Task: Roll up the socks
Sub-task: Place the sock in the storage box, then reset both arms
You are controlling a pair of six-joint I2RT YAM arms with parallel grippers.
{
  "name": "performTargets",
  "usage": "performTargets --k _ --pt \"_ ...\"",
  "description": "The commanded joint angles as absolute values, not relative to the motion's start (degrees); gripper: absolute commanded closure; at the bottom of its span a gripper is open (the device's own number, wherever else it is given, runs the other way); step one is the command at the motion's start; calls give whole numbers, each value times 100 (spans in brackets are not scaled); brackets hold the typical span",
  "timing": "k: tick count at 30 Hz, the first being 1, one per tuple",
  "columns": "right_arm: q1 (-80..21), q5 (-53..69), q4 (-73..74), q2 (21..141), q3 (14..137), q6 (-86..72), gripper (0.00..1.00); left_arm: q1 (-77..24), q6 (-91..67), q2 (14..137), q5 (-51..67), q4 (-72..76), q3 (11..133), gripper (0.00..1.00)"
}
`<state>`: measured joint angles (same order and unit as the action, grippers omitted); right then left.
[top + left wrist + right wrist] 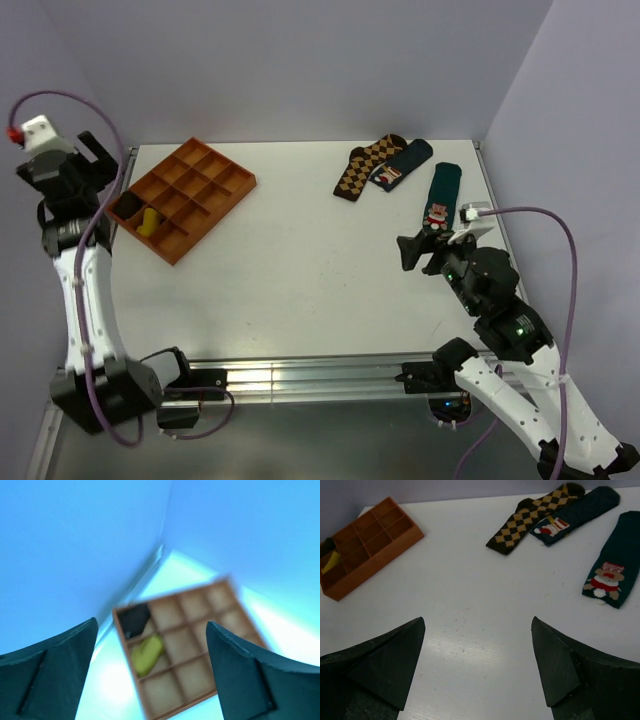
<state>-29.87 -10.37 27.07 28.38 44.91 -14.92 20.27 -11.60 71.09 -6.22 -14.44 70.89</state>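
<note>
Surface: white table [300,260], closed in by plain pale walls at the back and on both sides.
Yellow sock [149,221]: lies bunched up in one compartment of the tray, in the row along the tray's left edge. No pattern on it can be made out.
Tray [216,220]: orange-brown, divided into a grid of compartments, set at an angle on the far left of the table.
Dark bundle [128,205]: fills the compartment just beside the yellow sock, at the tray's left corner. It may be fabric, but the left wrist view is too blurred to say.
Left gripper [151,625]: raised well above the tray, pointing nearly level, fingers spread wide with nothing between them.
Right gripper [478,620]: hovers over bare table on the right side, fingers likewise parted and holding nothing.
Argyle sock [365,165]: brown and tan, flat at the far right, touching a dark green sock [400,165].
Second dark green sock [440,200]: flat, near the right edge, with a Santa figure facing up.
</note>
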Motion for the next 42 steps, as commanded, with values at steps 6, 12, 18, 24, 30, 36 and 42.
performTargets --k 6,12,18,24,30,36,42 --pt "-3032 -2785 3699 1708 5361 -1670 3 1425 -2101 4608 -1801 -2749 7408 1" --pt "-3032 -3408 4226 950 5765 -1354 0 441 -2021 3317 -2644 -3857 7865 1" --pt "-3032 -3937 4334 247 5626 -1152 0 -324 -2135 2462 -3083 -4560 7814 1" --pt "-3032 -3903 4491 -167 5546 -1160 0 -931 -2592 1874 -3796 -5194 7674 1" --pt "-3032 -3972 4421 -237 5537 -976 0 -1318 -2715 1223 -4535 -5405 7172 1" --pt "-3032 -3964 4272 -123 5625 -835 0 -1503 -2777 1195 -4632 -5423 7049 1" --pt "-3032 -3858 3982 -167 5379 -738 0 -1547 -2847 1371 -4544 -5318 6900 1"
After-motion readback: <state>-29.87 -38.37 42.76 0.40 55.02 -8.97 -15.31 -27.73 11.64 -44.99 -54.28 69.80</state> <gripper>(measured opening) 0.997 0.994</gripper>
